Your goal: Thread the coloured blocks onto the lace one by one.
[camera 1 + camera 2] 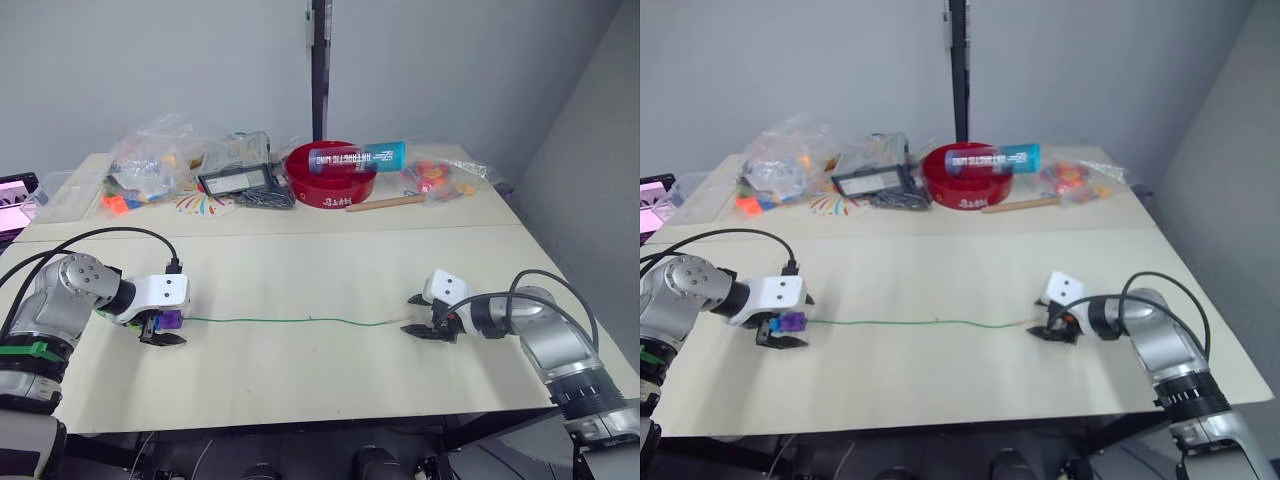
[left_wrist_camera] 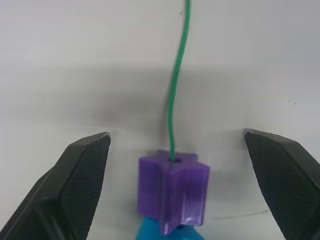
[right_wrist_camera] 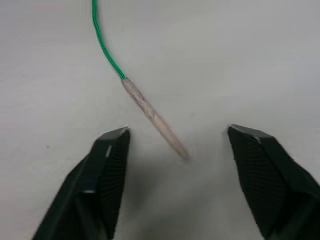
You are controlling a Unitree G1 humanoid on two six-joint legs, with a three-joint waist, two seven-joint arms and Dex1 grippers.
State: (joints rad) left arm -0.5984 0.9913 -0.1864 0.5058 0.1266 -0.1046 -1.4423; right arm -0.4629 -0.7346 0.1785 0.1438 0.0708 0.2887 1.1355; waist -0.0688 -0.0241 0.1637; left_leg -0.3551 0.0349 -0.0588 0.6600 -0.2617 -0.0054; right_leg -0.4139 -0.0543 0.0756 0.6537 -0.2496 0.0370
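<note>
Lace [image 1: 290, 320] lies stretched straight across the front of the table [image 1: 300, 270], running between the two grippers. At its left end, a purple block [image 2: 174, 190] sits threaded on the lace, w/ a blue block [image 2: 165, 231] right behind it; the cord enters the hole in the purple block's top face. Left gripper [image 1: 160, 331] rests low on the table around those blocks, fingers [image 2: 75, 180] spread wide, one each side of the purple block and apart from it. At the right end, the lace's pale stiff tip [image 3: 154, 118] lies flat on the table, angled, pointing into the gap of the right gripper [image 1: 431, 331]. That gripper is also spread, fingers [image 3: 107, 170] either side of the tip w/o touching it. Along the table's far edge: a red bowl [image 1: 331, 178] w/ a blue-capped tube [image 1: 357, 157] lying across its rim, clear plastic bags [image 1: 160, 160] of bright toy pieces, a wooden stick [image 1: 386, 203].
</note>
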